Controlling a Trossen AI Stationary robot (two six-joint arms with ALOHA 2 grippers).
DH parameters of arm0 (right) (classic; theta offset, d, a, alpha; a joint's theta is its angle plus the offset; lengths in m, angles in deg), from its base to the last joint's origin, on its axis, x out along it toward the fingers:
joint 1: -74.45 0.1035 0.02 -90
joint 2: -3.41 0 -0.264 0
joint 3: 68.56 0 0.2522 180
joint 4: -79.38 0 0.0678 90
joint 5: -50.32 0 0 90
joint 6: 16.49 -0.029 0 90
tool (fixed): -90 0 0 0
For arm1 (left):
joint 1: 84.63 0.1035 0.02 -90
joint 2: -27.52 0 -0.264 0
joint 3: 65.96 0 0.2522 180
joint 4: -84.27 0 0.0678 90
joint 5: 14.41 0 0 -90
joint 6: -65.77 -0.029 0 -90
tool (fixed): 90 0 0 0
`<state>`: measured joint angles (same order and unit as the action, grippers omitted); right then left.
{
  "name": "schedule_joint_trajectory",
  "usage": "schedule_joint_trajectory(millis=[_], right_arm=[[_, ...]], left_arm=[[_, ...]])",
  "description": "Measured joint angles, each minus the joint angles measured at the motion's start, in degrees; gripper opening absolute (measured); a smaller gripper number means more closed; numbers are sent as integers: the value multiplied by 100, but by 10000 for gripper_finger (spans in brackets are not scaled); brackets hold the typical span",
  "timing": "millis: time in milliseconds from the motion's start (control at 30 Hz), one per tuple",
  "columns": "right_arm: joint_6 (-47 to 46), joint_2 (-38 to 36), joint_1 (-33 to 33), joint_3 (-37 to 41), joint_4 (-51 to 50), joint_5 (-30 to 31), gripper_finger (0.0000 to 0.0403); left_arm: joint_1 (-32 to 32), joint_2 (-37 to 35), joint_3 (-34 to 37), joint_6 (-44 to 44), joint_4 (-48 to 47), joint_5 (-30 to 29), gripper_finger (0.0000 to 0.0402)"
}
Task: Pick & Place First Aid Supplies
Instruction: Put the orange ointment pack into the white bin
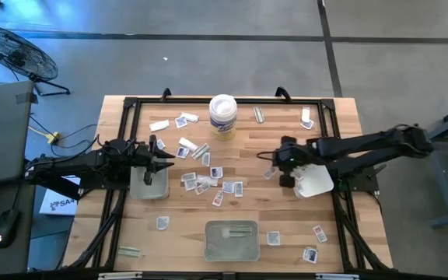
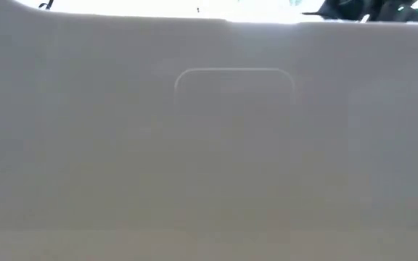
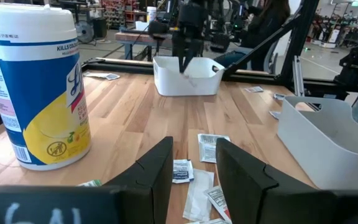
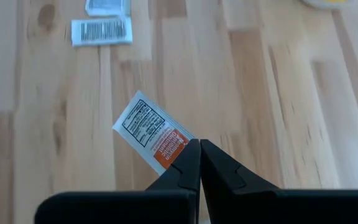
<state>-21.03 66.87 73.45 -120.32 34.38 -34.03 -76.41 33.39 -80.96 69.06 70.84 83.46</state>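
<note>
The first aid supplies are small flat packets scattered over the wooden table, thickest around the middle [image 1: 208, 183]. My right gripper [image 4: 199, 144] is right of centre [image 1: 273, 169], slanting down and shut on one white packet with red print [image 4: 154, 134]. My left gripper [image 3: 194, 168] waits at the left [image 1: 159, 155], level and open. Nothing is between its fingers, and packets [image 3: 182, 171] lie on the table beyond them. My right gripper pinches the packet's red-printed end [image 4: 178, 149] between its two fingertips. The fingers slant down from the table's right side. The rest of the packet sticks out past the fingertips, flat and tilted, and appears lifted clear of the wood.
A white tub with a yellow and blue label [image 1: 222, 117] stands at the far middle. A grey tray [image 1: 149, 183] sits by my left gripper, a white tray [image 1: 315, 183] under my right arm, and another tray [image 1: 230, 239] at the near middle. A pale surface fills the low view.
</note>
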Motion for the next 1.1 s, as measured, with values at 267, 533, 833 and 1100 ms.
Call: schedule_joint_trajectory(millis=[267, 533, 833, 1100], right_arm=[[-970, -1140, 2, 0, -1533, 154, 1], [-1950, -1263, -123, -120, -2238, 124, 1], [-3592, -1007, -352, -149, -3746, 335, 2], [-3282, -82, -401, -149, -3679, 530, 7]], left_arm=[[0, 0, 0, 0, 0, 0, 120], [0, 2, 0, 1, 0, 0, 120], [0, 0, 0, 0, 1, 0, 120], [0, 2, 2, 0, 1, 0, 120]])
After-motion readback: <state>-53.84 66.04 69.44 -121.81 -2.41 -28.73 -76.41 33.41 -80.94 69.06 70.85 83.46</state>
